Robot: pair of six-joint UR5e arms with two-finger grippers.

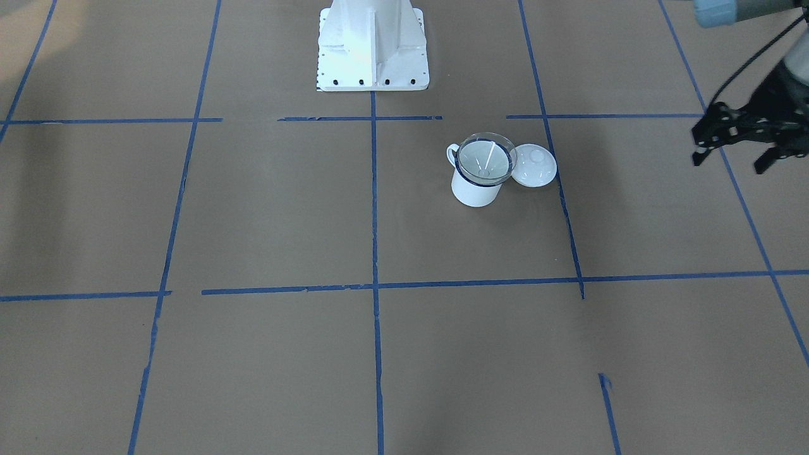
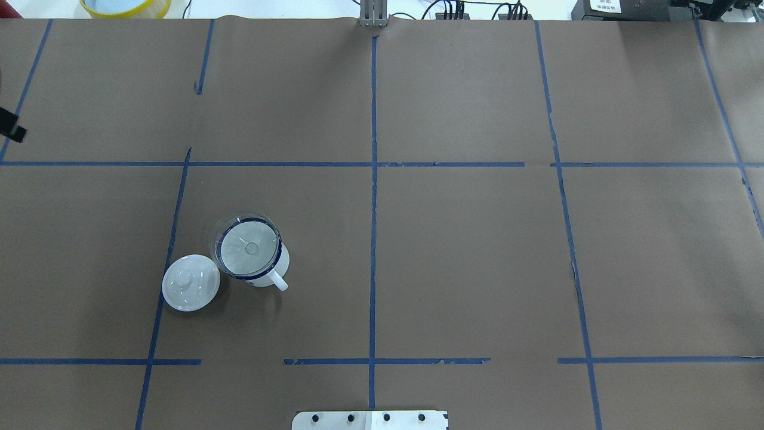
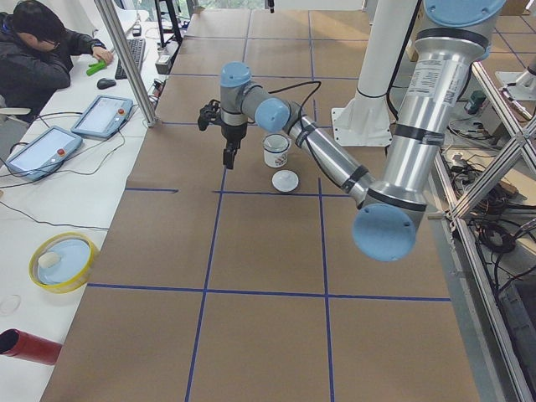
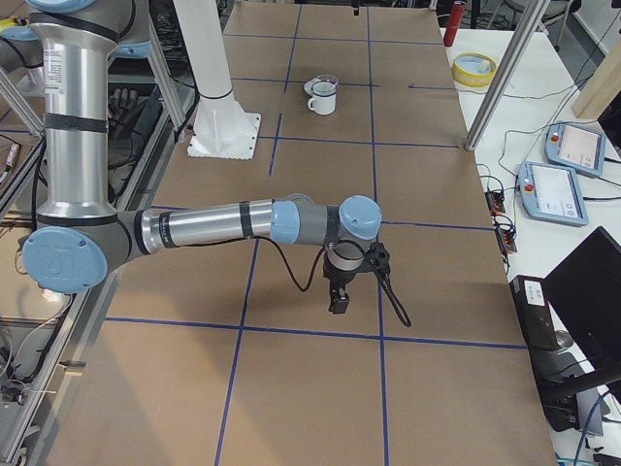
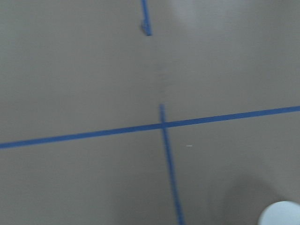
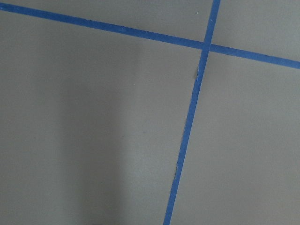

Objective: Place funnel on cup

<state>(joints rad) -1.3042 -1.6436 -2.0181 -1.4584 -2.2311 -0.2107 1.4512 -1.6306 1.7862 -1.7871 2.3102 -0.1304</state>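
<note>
The funnel (image 1: 485,158) rests in the cup (image 1: 474,189) beside a lid (image 1: 535,165), far from the left gripper (image 1: 729,163), whose fingers are spread and empty, while the right gripper (image 4: 340,299) is also empty, though whether it is open or closed is unreadable; seated loosely, it could topple if nudged.

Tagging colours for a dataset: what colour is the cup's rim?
Dark blue, around the white cup; clearest in the overhead exterior view.

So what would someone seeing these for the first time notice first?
The clear funnel sitting in the mouth of the white enamel mug, on the robot's left half of the table, with a white domed lid lying close beside it. Then the left gripper, open and empty, off at that side's edge.
</note>
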